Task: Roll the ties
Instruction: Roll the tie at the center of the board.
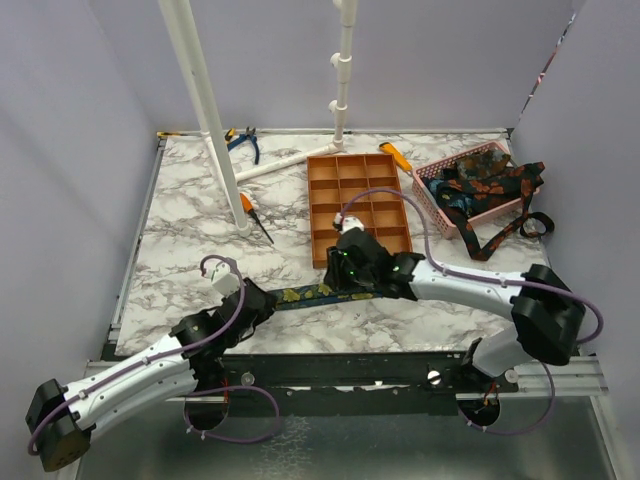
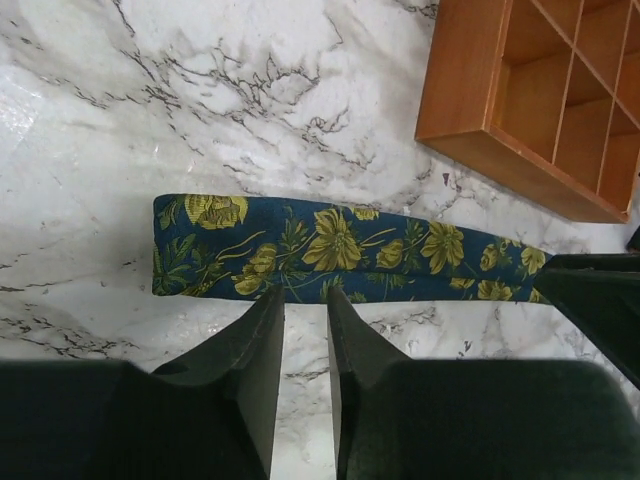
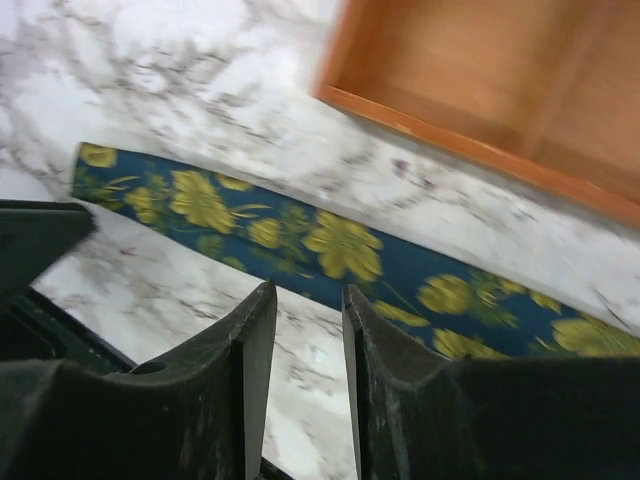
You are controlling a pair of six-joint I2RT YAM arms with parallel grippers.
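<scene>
- Near the front edge: blue floral tie [image 1: 310, 292] flat, just short of orange tray [image 1: 311, 200].
- Left gripper [image 2: 305, 300]: parted slightly, empty, tips at tie's near edge.
- Right gripper [image 3: 308, 295]: same, narrowly parted, empty.
- Marble [image 1: 190, 200] stretching leftward past tie's end.

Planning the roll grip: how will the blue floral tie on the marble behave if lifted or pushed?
The tie lies dead flat and thin, so it will probably droop limply rather than hold shape. Its smooth-looking fabric on the glossy marble table may slide when pushed instead of curling.
</scene>
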